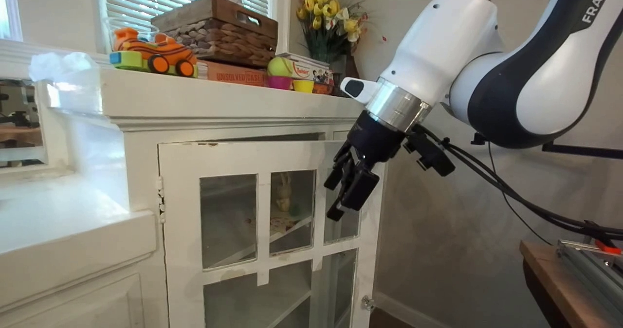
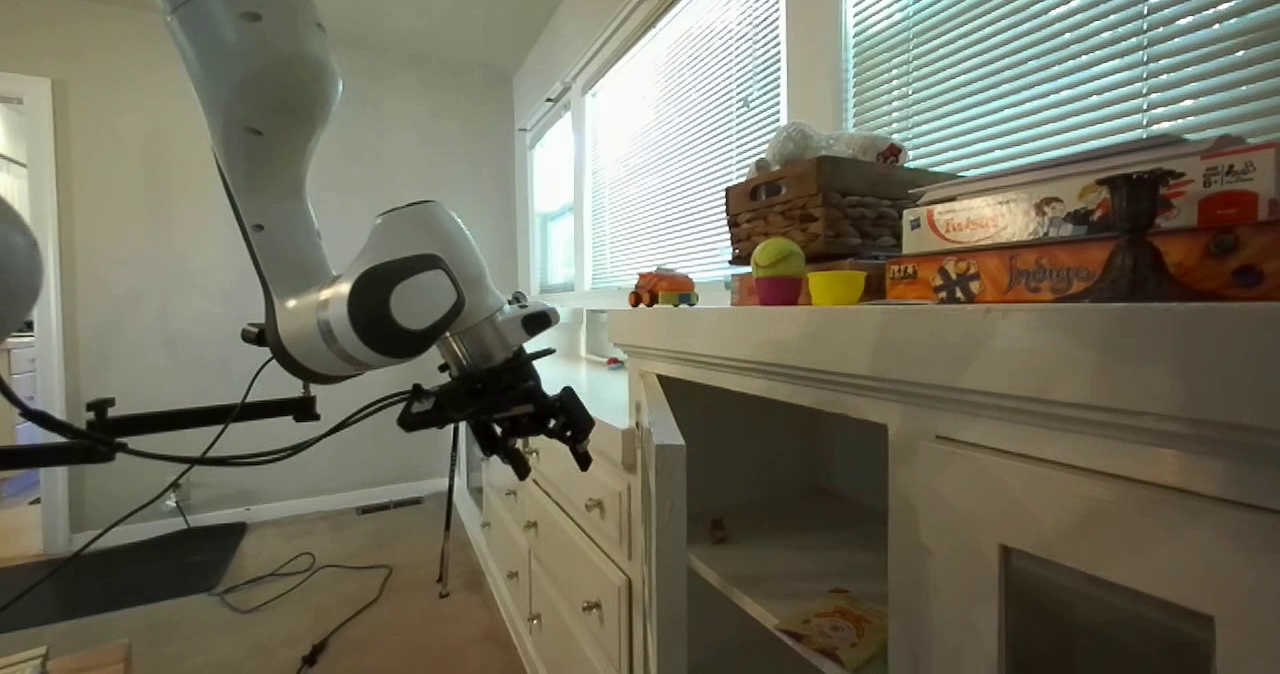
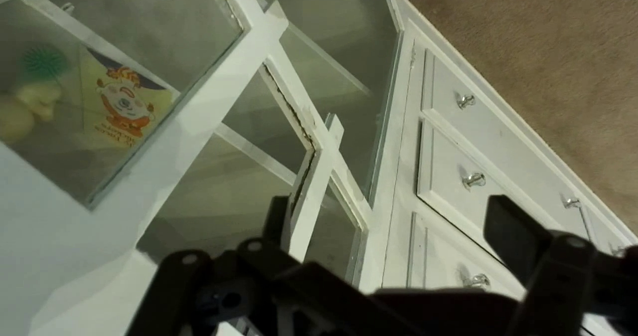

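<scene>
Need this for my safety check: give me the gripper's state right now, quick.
Gripper: open, jaws spread apart, holding nothing.

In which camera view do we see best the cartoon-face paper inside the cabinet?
The wrist view: there the cartoon-face paper appears largest, its printed face clear through the glass-paned cabinet door. Both exterior views also show it on the shelf, but smaller and slanted, the face unclear.
</scene>
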